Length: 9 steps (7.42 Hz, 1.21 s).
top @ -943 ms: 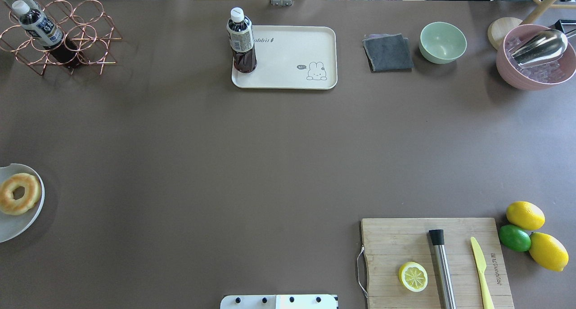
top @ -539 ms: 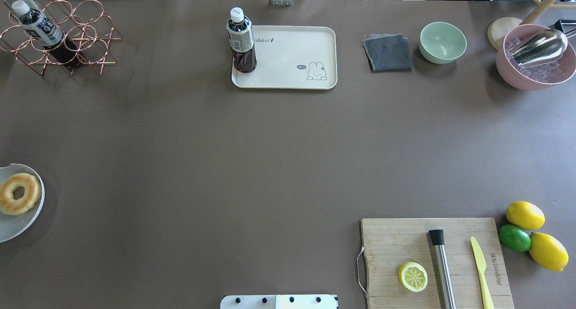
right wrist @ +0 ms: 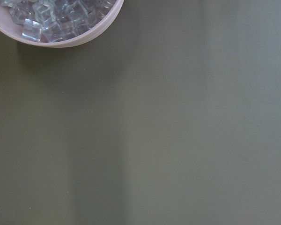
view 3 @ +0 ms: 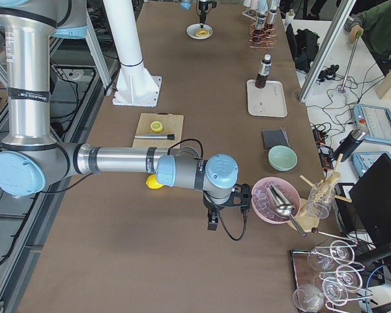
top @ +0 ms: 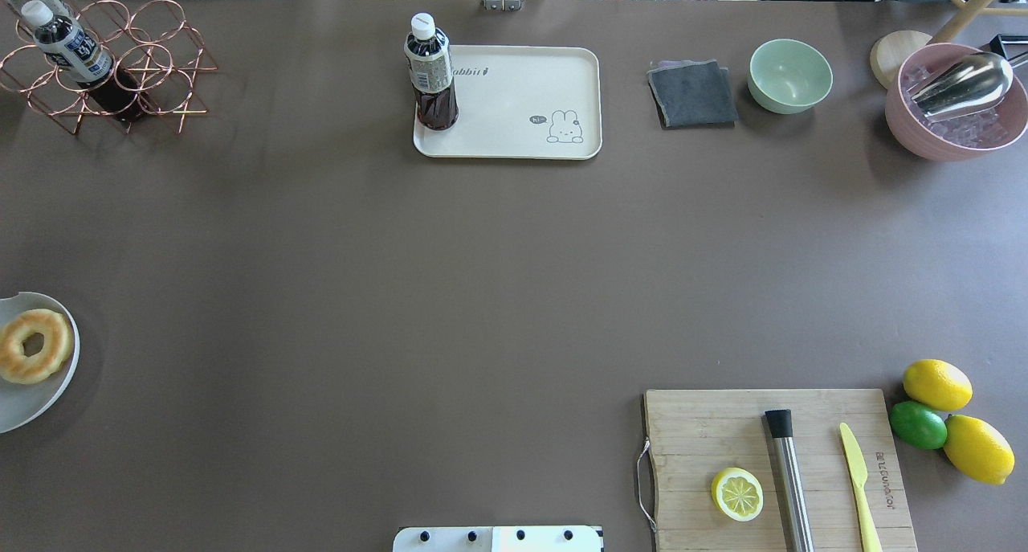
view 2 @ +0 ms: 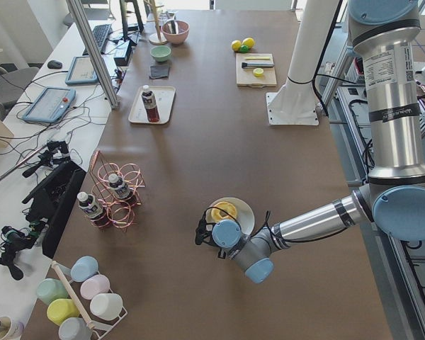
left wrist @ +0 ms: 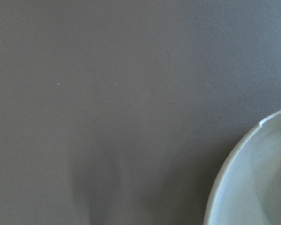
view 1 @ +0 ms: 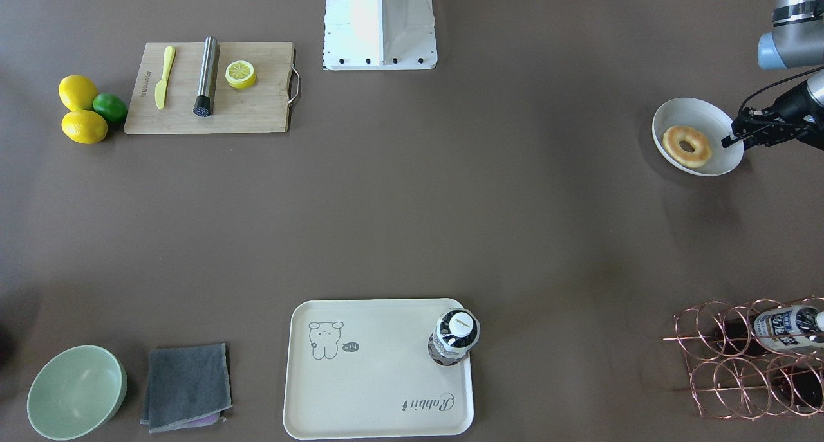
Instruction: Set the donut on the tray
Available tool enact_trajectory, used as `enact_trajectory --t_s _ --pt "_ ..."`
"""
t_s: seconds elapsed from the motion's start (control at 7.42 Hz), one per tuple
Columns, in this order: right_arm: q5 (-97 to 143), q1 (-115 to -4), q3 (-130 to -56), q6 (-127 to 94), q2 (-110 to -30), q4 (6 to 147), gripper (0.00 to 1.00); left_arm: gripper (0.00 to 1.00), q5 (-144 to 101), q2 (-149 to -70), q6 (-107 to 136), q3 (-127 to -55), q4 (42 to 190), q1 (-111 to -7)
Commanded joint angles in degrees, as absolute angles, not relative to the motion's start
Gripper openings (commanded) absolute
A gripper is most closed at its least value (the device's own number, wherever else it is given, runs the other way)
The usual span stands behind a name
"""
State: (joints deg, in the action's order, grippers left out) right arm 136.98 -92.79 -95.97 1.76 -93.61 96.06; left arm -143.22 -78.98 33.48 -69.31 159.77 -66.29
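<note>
On the brown tabletop (view 1: 412, 223), the tray (view 1: 380, 390) is seen at lower centre; at upper right the donut (view 1: 687, 147) is laid in a white dish (view 1: 692, 110). The left gripper (view 1: 730, 138) beside it and the right gripper (view 3: 213, 223) are both parted.

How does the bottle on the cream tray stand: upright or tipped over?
Upright. The bottle stands on its base in a corner of the tray, white cap on top.
</note>
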Motion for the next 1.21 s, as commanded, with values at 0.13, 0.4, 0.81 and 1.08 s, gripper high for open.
enact_trajectory --t_s 0.13,0.4,0.81,1.08 --pt "136.9 -92.8 -96.0 1.8 -93.6 96.0 1.0 0.0 -145.7 -78.9 33.5 -69.7 159.9 -66.4" --pt "137.0 -92.8 -96.0 1.8 -93.6 96.1 1.0 0.0 -146.8 -79.0 35.1 -71.1 159.9 -67.0" --pt "137.1 -92.8 -97.6 1.8 -93.7 96.1 1.0 0.0 -147.2 -80.1 54.9 -82.0 160.0 -66.9" --pt "140.9 -92.8 -99.6 2.3 -93.8 96.0 1.0 0.0 -146.7 -83.5 63.2 -86.3 159.7 -66.2"
